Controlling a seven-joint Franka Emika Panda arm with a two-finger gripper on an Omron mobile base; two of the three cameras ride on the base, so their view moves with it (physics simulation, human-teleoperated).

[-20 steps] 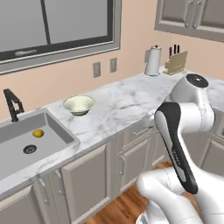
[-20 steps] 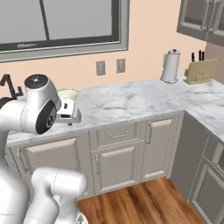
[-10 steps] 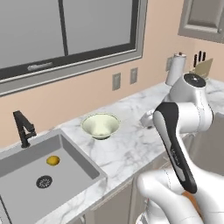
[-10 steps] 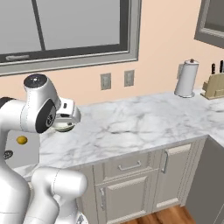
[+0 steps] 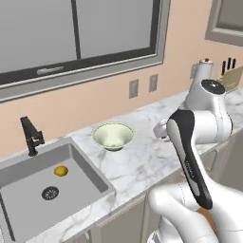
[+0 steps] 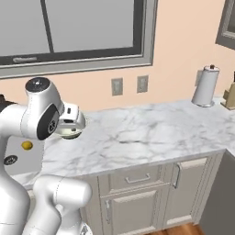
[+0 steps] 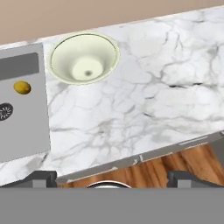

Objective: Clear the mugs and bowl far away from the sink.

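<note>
Gripper [image 7: 112,177] spread wide, holding nothing, high above the counter [image 7: 144,96] edge. Bowl [image 7: 84,57] sits ahead and to its left, just beside the sink [image 7: 22,105]. Best approach: centre over one rim wall, descend vertically, pinch rim, not across the whole bowl.

Even, diffuse, bright illumination is observed throughout; no distinct light source can be identified. Soft shading is noted inside the sink [image 5: 45,185] and beneath the bowl [image 5: 113,136]. No glare is seen. Rendered edges appear slightly soft and pixelated.
</note>
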